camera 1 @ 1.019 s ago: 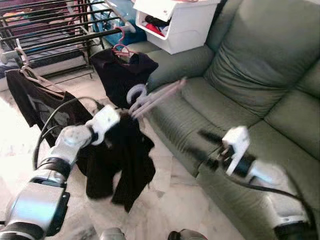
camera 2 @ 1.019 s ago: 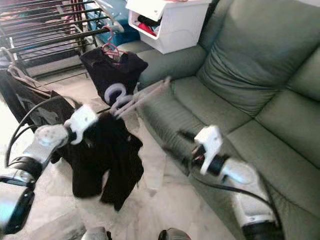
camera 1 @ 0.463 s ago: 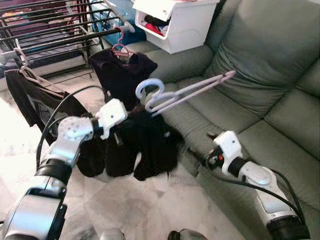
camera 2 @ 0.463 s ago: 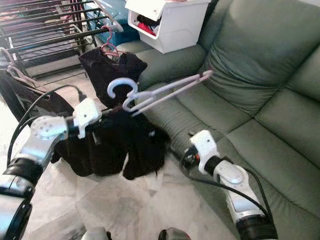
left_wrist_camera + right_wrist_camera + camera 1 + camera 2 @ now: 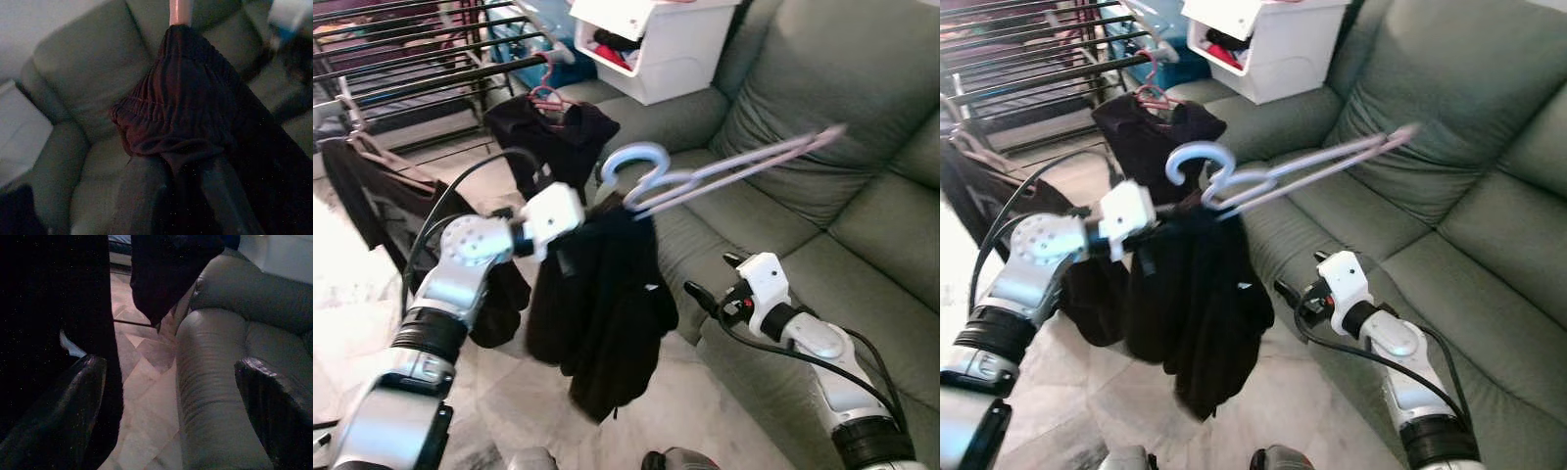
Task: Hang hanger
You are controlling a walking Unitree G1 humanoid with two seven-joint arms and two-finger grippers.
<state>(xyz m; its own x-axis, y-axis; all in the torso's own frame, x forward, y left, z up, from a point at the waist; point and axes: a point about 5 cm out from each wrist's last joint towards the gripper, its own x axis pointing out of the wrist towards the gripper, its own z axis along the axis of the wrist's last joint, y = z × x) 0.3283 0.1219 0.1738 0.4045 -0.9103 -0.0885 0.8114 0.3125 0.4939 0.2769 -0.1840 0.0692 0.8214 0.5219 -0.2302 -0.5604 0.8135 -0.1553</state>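
A lavender hanger (image 5: 724, 171) with a black garment (image 5: 607, 304) draped on it is held up in front of the sofa, its hook (image 5: 631, 162) pointing toward the drying rack (image 5: 411, 69). My left gripper (image 5: 183, 186) is shut on the garment's gathered top where it sits on the hanger; cloth hides the fingertips in the eye views. My right gripper (image 5: 713, 277) is open and holds nothing, low by the sofa's front edge, to the right of the hanging garment.
The black-barred drying rack carries a black top on a pink hanger (image 5: 553, 137) and a black shirt (image 5: 372, 196). The green sofa (image 5: 822, 147) spans the right side, with a white storage bin (image 5: 656, 44) on its arm. Pale tiled floor (image 5: 509, 392) lies below.
My left arm has raised the hanger and swung it rightward; the garment swayed and now hangs straight down. My right gripper has drawn back slightly toward the sofa edge and stays open.
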